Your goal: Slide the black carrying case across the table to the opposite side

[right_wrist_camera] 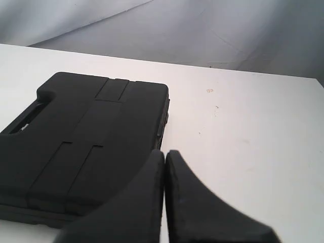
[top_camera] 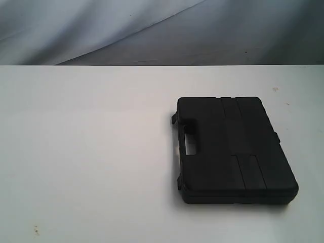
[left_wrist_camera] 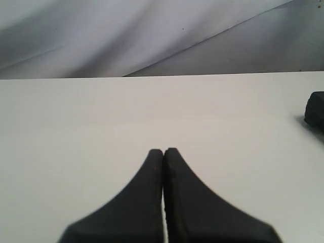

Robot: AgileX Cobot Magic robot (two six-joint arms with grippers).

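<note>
The black case (top_camera: 233, 149) lies flat on the white table (top_camera: 86, 152), right of the middle, its handle slot facing left and its ribbed lid up. Neither arm shows in the exterior view. In the right wrist view the case (right_wrist_camera: 86, 142) fills one side, and my right gripper (right_wrist_camera: 165, 154) is shut with nothing in it, its tips high above the table. In the left wrist view my left gripper (left_wrist_camera: 163, 152) is shut and empty over bare table (left_wrist_camera: 101, 121); only a corner of the case (left_wrist_camera: 316, 109) shows at the frame's edge.
A grey-blue cloth backdrop (top_camera: 162, 30) hangs behind the table's far edge. A few small specks (top_camera: 275, 89) mark the tabletop near the case.
</note>
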